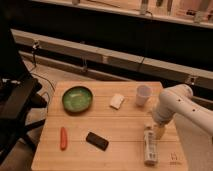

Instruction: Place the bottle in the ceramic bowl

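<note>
The bottle (149,146) lies flat on the wooden table (115,125) near its front right corner, long axis pointing away from me. The gripper (159,131) hangs from the white arm (175,102) just above and to the right of the bottle's far end. The green ceramic bowl (77,98) sits at the table's left, far from the gripper, with nothing in it.
A white cup (143,95) stands at the back right, close to the arm. A small white object (117,101) lies mid-table. A black rectangular object (97,141) and a red-orange stick (63,138) lie at the front left. A black chair (17,105) stands left of the table.
</note>
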